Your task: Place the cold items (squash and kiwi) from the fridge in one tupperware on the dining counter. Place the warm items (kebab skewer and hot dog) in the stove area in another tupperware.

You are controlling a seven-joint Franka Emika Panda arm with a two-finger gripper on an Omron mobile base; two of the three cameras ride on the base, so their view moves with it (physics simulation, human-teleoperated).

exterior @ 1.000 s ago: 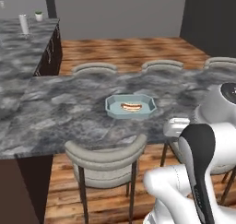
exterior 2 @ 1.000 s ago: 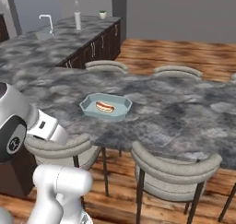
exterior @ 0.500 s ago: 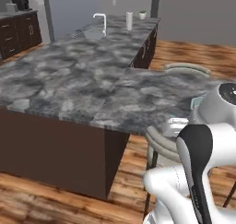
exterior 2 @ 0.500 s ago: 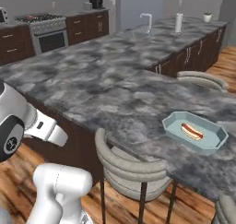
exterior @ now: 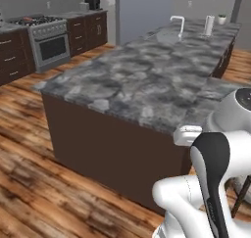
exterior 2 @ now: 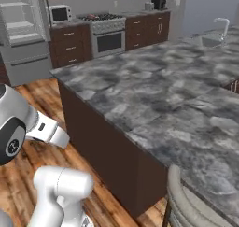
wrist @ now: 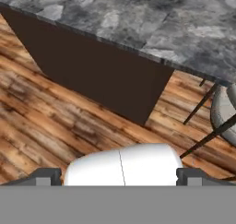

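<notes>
Gripper [wrist: 120, 176] is spread wide and empty, tips over bare floor [wrist: 55, 126]. The stove [exterior 2: 108, 34], where the kebab skewer should lie, sits at eleven o'clock; skewer too small to make out. Drive there, clearing the counter [exterior 2: 154, 90] corner.

Arm's tucked in close over the base, nothing extended. From the left base cam I see the white links folded at lower right, dark joint band facing me. Right base cam has the elbow joint low on the left. Hand [wrist: 120, 174] points down, fingertips [wrist: 46, 176] spread wide at the frame's bottom corners, nothing between them.
</notes>
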